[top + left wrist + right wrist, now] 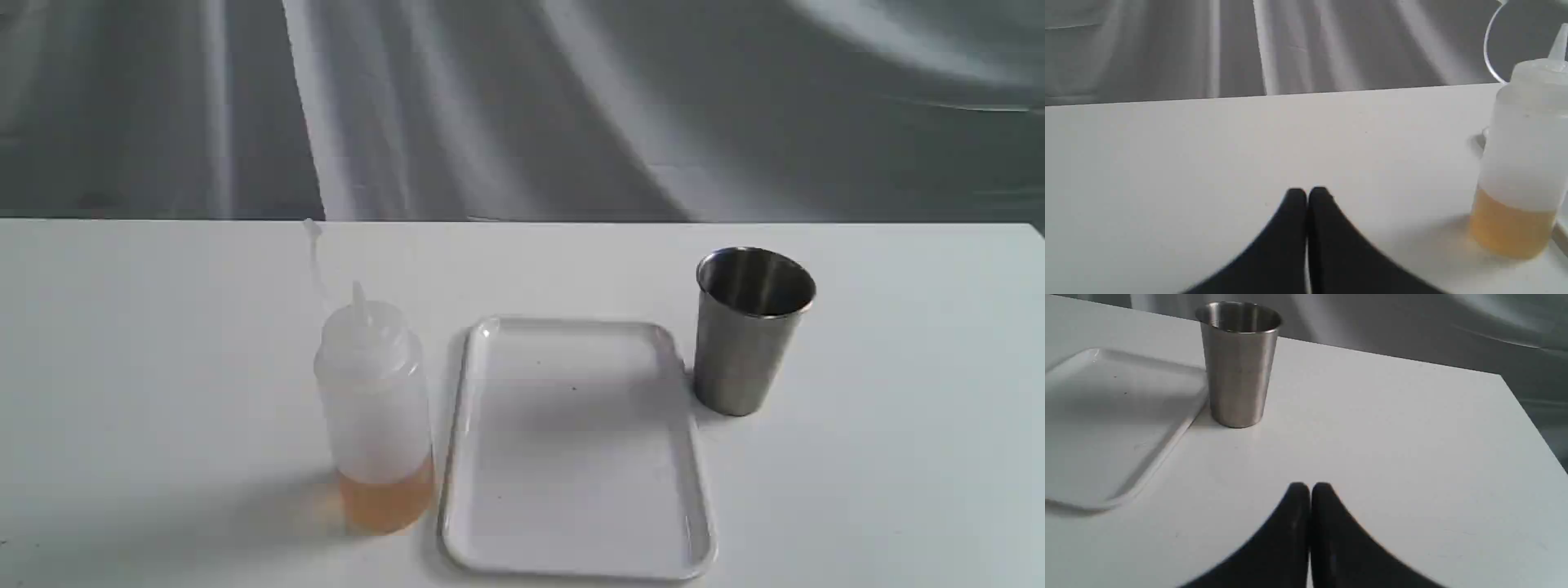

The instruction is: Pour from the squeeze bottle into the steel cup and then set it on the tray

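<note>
Exterior view: translucent squeeze bottle [375, 408], amber-bottomed.

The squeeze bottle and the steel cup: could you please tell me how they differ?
The squeeze bottle is translucent whitish plastic; the steel cup is opaque brushed metal. The bottle stands taller than the cup. The bottle has a nozzle cap and amber liquid at its base; the cup is open-topped. Both stand upright on the table, flanking the tray.

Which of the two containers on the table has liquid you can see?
The squeeze bottle, left of the tray: amber liquid shows through its translucent base. The steel cup is opaque metal.
</note>
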### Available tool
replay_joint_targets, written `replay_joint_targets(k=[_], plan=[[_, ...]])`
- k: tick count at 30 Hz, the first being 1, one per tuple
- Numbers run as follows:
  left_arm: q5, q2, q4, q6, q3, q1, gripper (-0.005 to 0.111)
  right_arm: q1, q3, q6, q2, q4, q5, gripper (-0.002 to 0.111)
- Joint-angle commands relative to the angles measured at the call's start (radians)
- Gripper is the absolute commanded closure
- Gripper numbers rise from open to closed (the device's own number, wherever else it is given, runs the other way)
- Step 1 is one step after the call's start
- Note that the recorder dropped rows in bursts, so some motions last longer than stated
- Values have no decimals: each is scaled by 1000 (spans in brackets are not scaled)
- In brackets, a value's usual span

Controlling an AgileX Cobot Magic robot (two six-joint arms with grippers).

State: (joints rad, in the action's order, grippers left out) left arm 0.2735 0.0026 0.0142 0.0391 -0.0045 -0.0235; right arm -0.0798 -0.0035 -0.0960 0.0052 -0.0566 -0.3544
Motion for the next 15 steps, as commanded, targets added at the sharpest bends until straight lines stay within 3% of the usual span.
replay_joint_targets(k=[1, 15], plan=[[-8, -3, 1, -3, 4, 2, 107, -2, 3, 3, -5, -11, 1, 108], [-8, -3, 1, -2, 4, 2, 107, -2, 3, 3, -5, 28, 3, 108]])
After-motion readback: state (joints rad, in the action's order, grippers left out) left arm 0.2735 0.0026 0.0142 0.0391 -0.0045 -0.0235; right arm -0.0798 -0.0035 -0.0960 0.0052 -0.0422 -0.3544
